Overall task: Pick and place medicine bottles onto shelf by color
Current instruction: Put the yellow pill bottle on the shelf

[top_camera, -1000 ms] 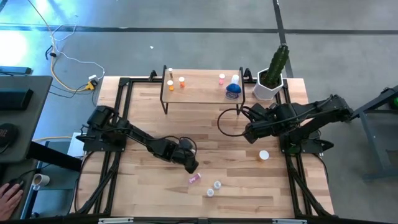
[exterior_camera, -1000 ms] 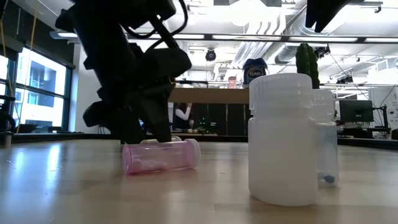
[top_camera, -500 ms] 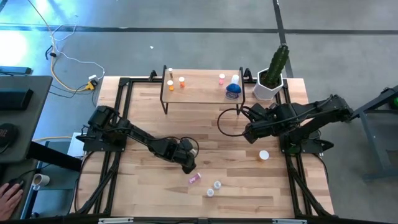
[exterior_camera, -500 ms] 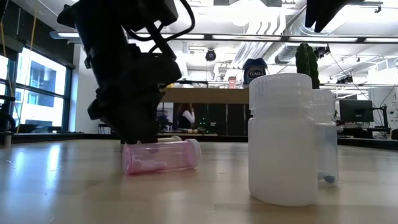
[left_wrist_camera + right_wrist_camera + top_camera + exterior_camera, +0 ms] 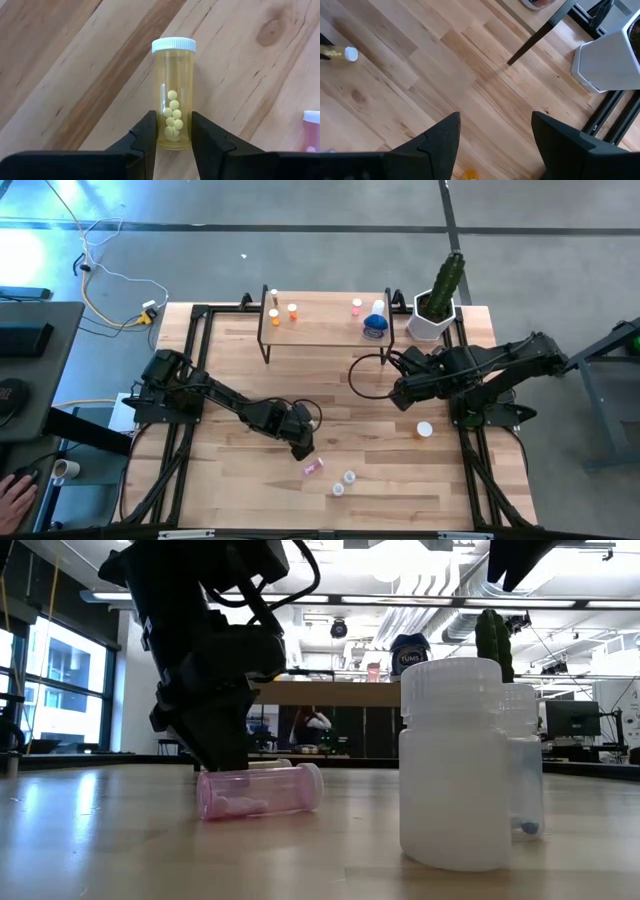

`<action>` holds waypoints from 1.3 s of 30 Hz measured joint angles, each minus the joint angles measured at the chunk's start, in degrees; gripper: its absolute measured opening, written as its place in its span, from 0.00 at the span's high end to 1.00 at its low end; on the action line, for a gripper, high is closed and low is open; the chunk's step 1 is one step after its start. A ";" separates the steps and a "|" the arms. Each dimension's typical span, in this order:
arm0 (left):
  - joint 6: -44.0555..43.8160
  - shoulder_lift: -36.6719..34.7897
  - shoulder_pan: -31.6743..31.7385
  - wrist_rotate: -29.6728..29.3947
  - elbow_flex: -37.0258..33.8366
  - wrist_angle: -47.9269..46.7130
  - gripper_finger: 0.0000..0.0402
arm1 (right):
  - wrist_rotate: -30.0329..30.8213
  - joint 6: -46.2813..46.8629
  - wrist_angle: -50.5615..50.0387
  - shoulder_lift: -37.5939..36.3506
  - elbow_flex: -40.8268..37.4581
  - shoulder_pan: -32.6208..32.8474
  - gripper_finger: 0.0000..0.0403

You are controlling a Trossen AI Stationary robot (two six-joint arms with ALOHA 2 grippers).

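The left gripper [image 5: 172, 131] sits low over the slatted light-wood tabletop [image 5: 250, 470], its two dark fingers [image 5: 146, 134] pinching the base end of a yellowish transparent pill bottle with a white cap [image 5: 173, 92]. The bottle lies on its side on the wood, long axis running straight away from the gripper, cap end pointing outward, small yellow pills gathered near the held end. Just beside it lies a pink pill bottle [image 5: 260, 790], also on its side. The right gripper [image 5: 495, 142] hovers near the low light-wood shelf on thin black legs [image 5: 320, 328], jaws spread wide with nothing between them.
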 joint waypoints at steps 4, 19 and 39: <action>0.35 -0.38 0.00 0.92 -0.13 0.35 0.77 | -0.18 0.00 0.14 0.00 0.00 0.00 0.41; 3.96 -3.08 2.68 7.55 -0.13 4.57 0.77 | -4.14 -1.61 6.25 0.00 0.00 0.02 0.41; 19.55 -14.91 8.68 9.25 -0.09 17.74 0.77 | -11.60 -10.12 27.28 -0.02 0.02 0.02 0.41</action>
